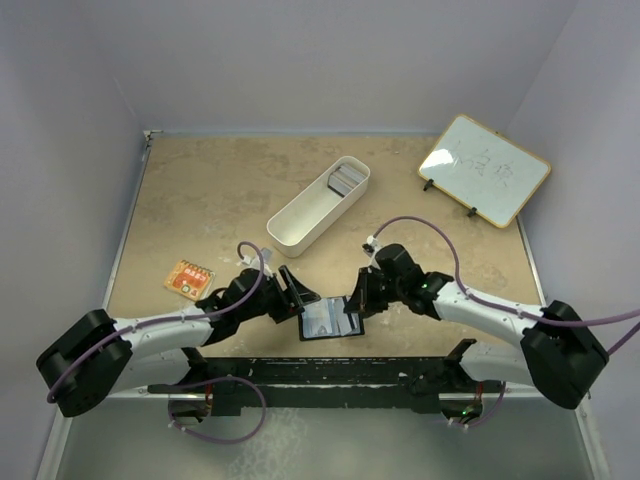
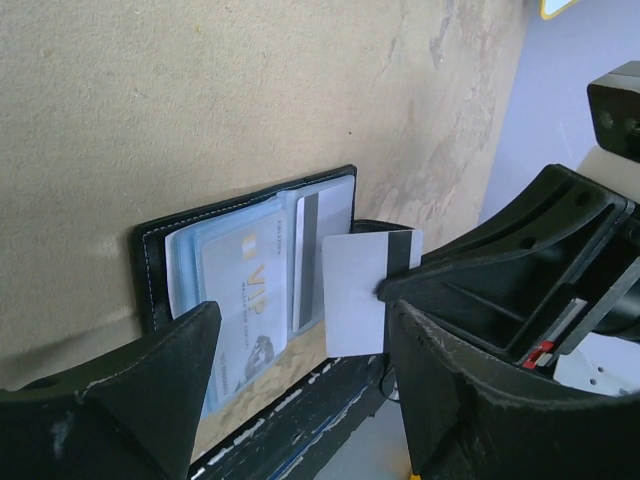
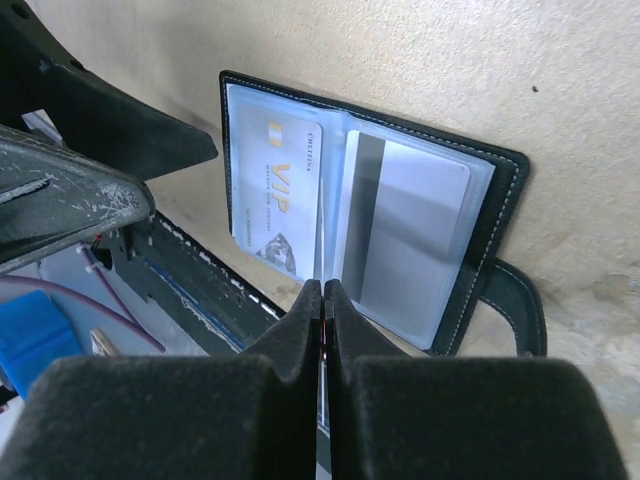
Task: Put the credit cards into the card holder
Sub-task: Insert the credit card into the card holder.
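Right gripper (image 3: 322, 292) is clamped on one white card (image 2: 358, 292) with a dark stripe, edge-on at the near side of the card holder (image 3: 505, 185), roughly at the fold. Can't tell if the card touches it. Left gripper (image 2: 300, 318) is spread wide with nothing in it, hovering just beside the holder's other page.

Progress: the holder lies open with two sleeves filled, a VIP card (image 3: 275, 190) on one page and a grey stripe card (image 3: 410, 215) on the other. The held card is not in yet. More cards (image 1: 347, 180) are stacked at the far end of the white tray (image 1: 300, 225), and an orange notepad (image 1: 188, 278) lies loose on the table (image 1: 220, 190). My read: partway, the bulk left.

Clearance: the holder sits right at the table's near edge, black frame rail (image 2: 300, 410) just past it, so no slack there. Both grippers crowd it, and the snap tab (image 3: 520, 300) juts out on the right arm's side. Free room lies only toward the tray.
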`<state>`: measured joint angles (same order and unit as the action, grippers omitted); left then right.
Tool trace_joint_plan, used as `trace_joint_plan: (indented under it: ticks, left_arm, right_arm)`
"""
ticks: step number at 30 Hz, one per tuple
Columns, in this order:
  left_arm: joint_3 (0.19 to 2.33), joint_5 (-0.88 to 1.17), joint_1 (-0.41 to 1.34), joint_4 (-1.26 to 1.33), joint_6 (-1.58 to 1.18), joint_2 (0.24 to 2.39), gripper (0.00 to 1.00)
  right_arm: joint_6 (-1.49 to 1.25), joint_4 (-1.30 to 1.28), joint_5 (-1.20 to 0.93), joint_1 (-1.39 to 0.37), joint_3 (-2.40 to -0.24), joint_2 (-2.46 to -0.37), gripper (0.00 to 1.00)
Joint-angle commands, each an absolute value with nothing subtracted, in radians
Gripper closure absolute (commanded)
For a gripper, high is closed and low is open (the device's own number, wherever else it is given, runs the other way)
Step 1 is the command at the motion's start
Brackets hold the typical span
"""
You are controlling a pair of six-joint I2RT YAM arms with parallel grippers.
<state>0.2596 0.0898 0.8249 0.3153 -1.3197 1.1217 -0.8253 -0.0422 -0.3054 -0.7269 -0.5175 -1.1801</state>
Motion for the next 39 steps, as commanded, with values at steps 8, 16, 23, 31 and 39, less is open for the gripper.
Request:
trace_joint_plan:
  ticks: [8, 16, 23, 31, 39]
  left_arm:
    - [0.245, 0.089, 0.819, 0.406, -1.333, 1.157, 0.34]
    - [0.256, 0.102, 0.818, 0.409, -1.317, 1.197, 0.34]
    - [0.265, 0.107, 0.819, 0.421, -1.310, 1.212, 0.34]
    - [0.262, 0.129, 0.817, 0.487, -1.341, 1.209, 0.34]
    - [0.279, 0.156, 0.819, 0.528, -1.371, 1.200, 0.34]
  right_arm:
    - [-0.871, 0.104, -0.326, -0.753, -0.544, -1.241, 1.00]
    - [-0.880, 0.154, -0.328, -0.755, -0.513, -1.286, 1.00]
    - [-0.866, 0.162, -0.320, -0.755, -0.494, -1.346, 1.00]
    - [-0.862, 0.164, -0.307, -0.755, -0.466, -1.352, 1.00]
    - [-0.864, 0.177, -0.306, -0.756, -0.453, -1.353, 1.00]
